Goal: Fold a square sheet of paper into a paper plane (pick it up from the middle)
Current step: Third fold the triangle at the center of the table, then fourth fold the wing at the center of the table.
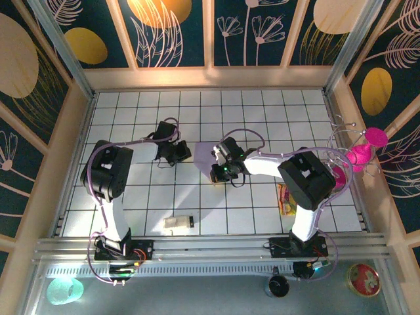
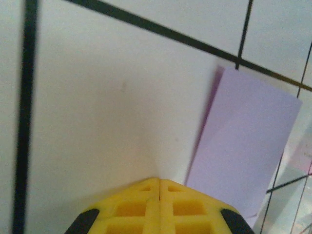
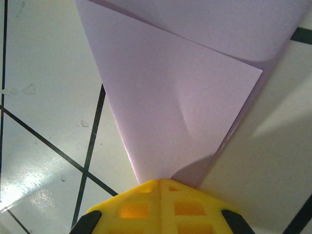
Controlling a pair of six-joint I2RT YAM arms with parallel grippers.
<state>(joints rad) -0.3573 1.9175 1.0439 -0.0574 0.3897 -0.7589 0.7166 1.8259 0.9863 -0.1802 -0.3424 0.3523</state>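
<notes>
The pale lilac sheet of paper (image 1: 203, 162) lies partly folded on the tiled table between the two grippers. In the right wrist view a triangular flap of the paper (image 3: 170, 102) lies over another layer and narrows to a corner that ends at my right gripper (image 3: 160, 180). That gripper's yellow jaws are shut on this corner. It stands at the sheet's right side (image 1: 215, 172). My left gripper (image 2: 159, 179) is shut with nothing in it, just left of the paper (image 2: 243, 146), whose near edge is slightly raised. From above, the left gripper (image 1: 186, 156) sits at the sheet's left edge.
A small white block with a black end (image 1: 178, 223) lies near the front edge. A red-yellow snack packet (image 1: 285, 200) lies under the right arm. Pink ornaments (image 1: 362, 152) hang at the right wall. Wooden frames bound the white tiled table (image 1: 131, 118).
</notes>
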